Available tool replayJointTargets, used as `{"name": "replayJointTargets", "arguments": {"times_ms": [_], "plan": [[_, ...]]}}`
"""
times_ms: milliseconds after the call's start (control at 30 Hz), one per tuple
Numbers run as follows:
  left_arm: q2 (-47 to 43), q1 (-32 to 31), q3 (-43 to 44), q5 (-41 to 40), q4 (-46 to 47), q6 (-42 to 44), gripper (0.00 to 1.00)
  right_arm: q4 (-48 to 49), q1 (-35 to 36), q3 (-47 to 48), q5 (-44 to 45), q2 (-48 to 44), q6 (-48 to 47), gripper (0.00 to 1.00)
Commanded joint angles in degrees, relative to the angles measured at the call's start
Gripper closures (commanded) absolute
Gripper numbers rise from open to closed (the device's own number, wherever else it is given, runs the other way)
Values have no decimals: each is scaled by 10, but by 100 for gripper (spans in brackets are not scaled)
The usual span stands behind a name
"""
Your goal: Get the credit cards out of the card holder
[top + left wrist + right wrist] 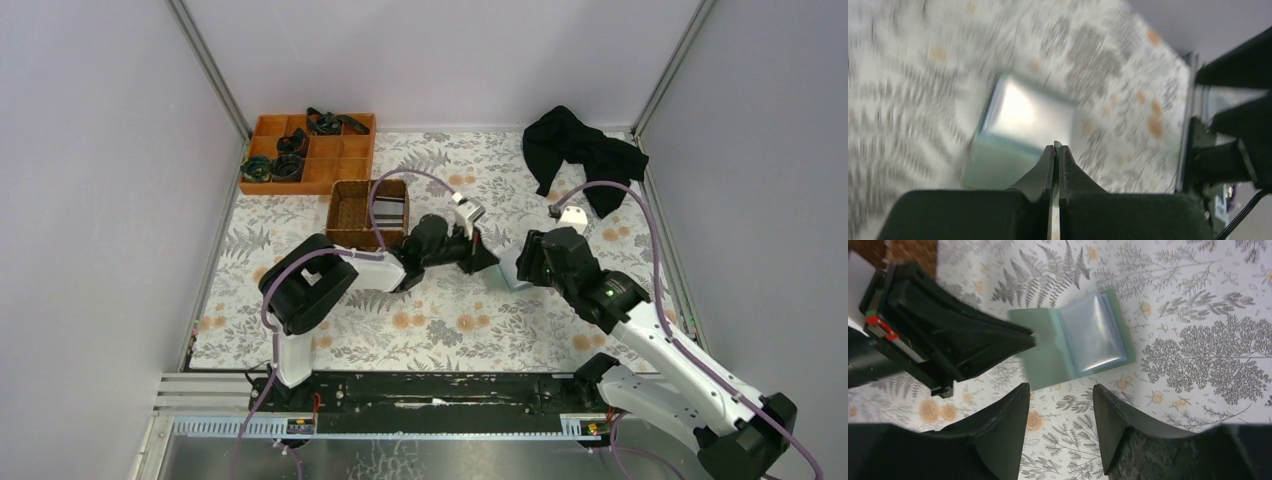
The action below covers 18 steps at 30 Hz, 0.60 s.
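The card holder [510,271] lies open on the flowered table between the two arms. Its grey-green cover [1048,357] points toward the left arm and its glossy clear sleeves [1093,330] face up. No credit cards show apart from the sleeves. My left gripper [1030,338] is shut at the cover's left edge. A thin greenish sliver sits between its fingertips [1056,145], and the holder [1023,110] is blurred just beyond them. My right gripper [1061,386] hovers open just short of the holder's near edge, holding nothing.
A brown wicker basket [368,212] stands just behind the left arm. An orange divided tray [308,152] with dark items is at the back left. A black cloth [580,150] lies at the back right. Grey walls close in the table on both sides.
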Motion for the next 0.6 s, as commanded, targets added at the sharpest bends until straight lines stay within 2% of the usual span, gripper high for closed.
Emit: {"name": "replayJointTargets", "arguments": {"times_ms": [0, 67, 200, 367, 500, 567], "plan": [[4, 14, -88, -24, 88, -31, 100, 11, -5, -15, 13, 41, -1, 43], [11, 15, -117, -31, 99, -30, 100, 26, -7, -24, 8, 66, 0, 44], [15, 17, -152, -32, 122, -35, 100, 88, -21, -44, -24, 125, 3, 60], [9, 17, -158, -34, 119, -28, 100, 135, -39, -28, -44, 201, -1, 71], [15, 21, -152, -38, 99, -14, 100, 136, -61, -14, -56, 197, -10, 71], [21, 23, -152, -40, 98, -12, 100, 140, -73, -16, -62, 181, -19, 64]]}}
